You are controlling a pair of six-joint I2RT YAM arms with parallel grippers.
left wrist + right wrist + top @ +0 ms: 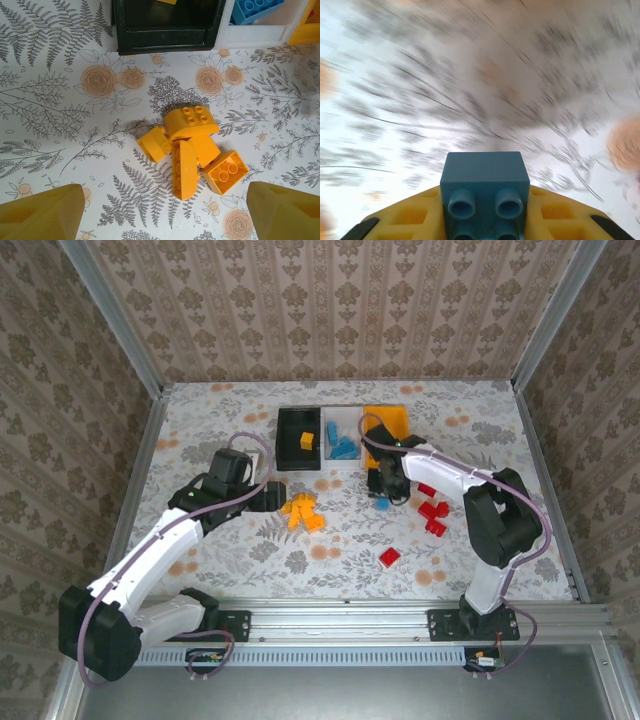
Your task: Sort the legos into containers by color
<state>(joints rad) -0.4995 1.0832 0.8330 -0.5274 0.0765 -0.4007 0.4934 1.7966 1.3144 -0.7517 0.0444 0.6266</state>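
Top external view: 3 joined rectangular plastic bins stand in the upper middle of the frame: black bin [290, 455], white bin [342, 465] and orange-yellow bin [392, 418]. 1 yellow-orange brick [307, 441] lies in the black bin, and blue bricks [343, 447] lie in the white one. The left gripper [272, 500] hangs just left of a pile of yellow-orange plastic bricks [302, 512] on the floral tabletop [200, 410].

In the left wrist view its yellow fingers [42, 212] are spread wide and grasp nothing. The pile, about 5 bricks, sits between and above them at centre frame, below the black bin.

The right gripper [385, 490], below the orange-yellow bin, is clenched on 1 blue plastic brick [485, 192], studs toward the camera; the tabletop behind is blurred. A cluster of red plastic bricks [434, 510] lies to the right, with 1 separate red brick [390, 558] lower down.
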